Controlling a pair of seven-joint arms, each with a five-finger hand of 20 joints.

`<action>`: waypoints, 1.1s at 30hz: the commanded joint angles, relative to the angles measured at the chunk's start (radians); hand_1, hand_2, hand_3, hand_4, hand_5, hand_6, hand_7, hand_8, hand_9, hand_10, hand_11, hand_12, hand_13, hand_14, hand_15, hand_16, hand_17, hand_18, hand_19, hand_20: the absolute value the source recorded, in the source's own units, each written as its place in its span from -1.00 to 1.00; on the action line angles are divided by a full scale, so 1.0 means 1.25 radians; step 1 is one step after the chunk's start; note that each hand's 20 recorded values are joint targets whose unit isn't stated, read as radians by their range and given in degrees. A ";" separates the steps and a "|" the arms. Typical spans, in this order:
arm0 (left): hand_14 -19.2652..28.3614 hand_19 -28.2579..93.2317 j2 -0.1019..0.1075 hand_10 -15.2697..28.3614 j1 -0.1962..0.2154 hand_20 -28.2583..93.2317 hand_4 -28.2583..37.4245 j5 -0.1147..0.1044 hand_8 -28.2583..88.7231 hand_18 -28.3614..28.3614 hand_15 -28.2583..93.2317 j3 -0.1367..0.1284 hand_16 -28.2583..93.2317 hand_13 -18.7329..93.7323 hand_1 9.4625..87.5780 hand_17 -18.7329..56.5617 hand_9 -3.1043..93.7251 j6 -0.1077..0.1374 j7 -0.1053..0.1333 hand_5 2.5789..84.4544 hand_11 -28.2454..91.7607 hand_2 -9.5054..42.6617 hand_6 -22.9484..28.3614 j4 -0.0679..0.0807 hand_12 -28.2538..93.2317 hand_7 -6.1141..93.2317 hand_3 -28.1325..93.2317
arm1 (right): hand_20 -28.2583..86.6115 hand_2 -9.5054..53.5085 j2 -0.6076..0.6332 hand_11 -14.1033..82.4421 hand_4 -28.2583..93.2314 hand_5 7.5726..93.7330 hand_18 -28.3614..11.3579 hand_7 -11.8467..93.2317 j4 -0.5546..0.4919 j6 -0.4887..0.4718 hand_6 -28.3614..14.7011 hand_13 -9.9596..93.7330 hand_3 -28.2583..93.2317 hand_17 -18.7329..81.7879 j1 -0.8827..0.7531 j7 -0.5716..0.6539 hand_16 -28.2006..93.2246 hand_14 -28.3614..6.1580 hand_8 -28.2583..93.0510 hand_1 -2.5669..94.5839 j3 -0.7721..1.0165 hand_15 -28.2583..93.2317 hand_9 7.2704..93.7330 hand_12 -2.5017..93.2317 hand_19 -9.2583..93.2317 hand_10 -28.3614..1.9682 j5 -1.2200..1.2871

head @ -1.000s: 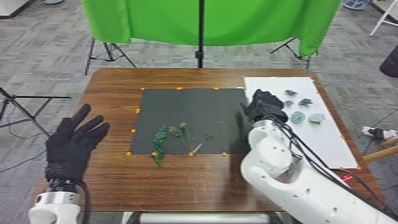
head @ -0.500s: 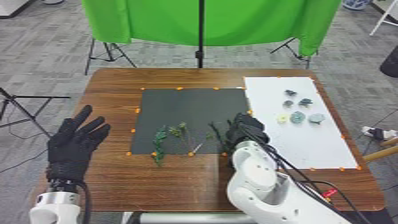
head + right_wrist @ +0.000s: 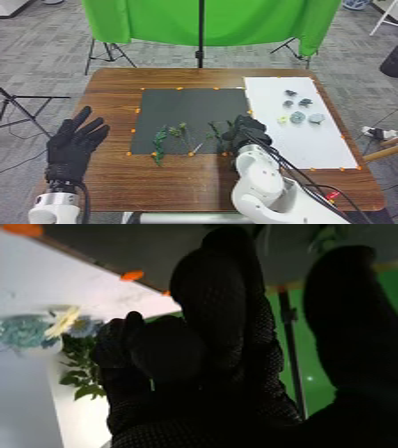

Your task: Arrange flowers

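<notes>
The left hand [image 3: 69,150] and the right hand [image 3: 247,131] were black, the right wrist view picking out a fine dotted mesh weave, and both arms [image 3: 258,175] were white. Brown streaked grain patterned the table [image 3: 160,190], the mat [image 3: 191,105] was charcoal grey with bright orange markers [image 3: 179,88], and the sheet [image 3: 320,150] was white. There were 3 slate-blue flowers [image 3: 290,93], 2 pale teal flowers [image 3: 298,117], 1 pale yellow flower [image 3: 282,119] and deep green stems [image 3: 160,145], while the backdrop [image 3: 151,22] was vivid green and the carpet [image 3: 44,70] mottled grey.
</notes>
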 commanded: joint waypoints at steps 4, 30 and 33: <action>1.00 0.42 -0.009 0.65 0.013 -0.40 -1.00 0.003 -0.69 0.99 0.33 -0.003 -0.69 -0.24 -0.77 -0.76 -0.21 -0.005 -0.001 -0.19 -0.12 -0.14 0.19 -0.002 -0.36 -0.65 0.68 | 0.20 -0.99 0.170 0.12 -0.96 0.34 -0.91 -0.53 -0.018 0.199 0.10 0.45 0.66 -0.12 -0.013 -0.058 -0.28 -0.11 -0.72 -0.27 0.096 0.72 0.49 -0.58 0.91 -0.21 -0.017; 1.00 0.42 0.002 0.65 -0.003 -0.41 -1.00 -0.006 -0.69 0.99 0.33 0.007 -0.69 -0.24 -0.76 -0.76 -0.21 0.002 -0.001 -0.19 -0.12 -0.14 0.19 0.001 -0.36 -0.65 0.68 | 0.17 -1.00 0.213 0.12 -1.00 0.06 -0.82 -0.50 0.208 0.078 0.30 0.36 0.76 -0.22 0.156 -0.044 -0.34 -0.08 -0.74 -0.19 -0.113 0.74 0.32 -0.63 0.82 -0.21 -0.041; 1.00 0.42 0.001 0.65 -0.003 -0.41 -1.00 -0.007 -0.69 0.99 0.33 0.007 -0.69 -0.24 -0.76 -0.76 -0.21 0.004 -0.002 -0.19 -0.12 -0.14 0.20 0.001 -0.36 -0.65 0.68 | 0.17 -1.00 0.207 0.11 -1.00 0.07 -0.83 -0.51 0.215 0.069 0.30 0.37 0.75 -0.21 0.169 -0.054 -0.34 -0.08 -0.75 -0.19 -0.137 0.74 0.33 -0.63 0.82 -0.20 -0.060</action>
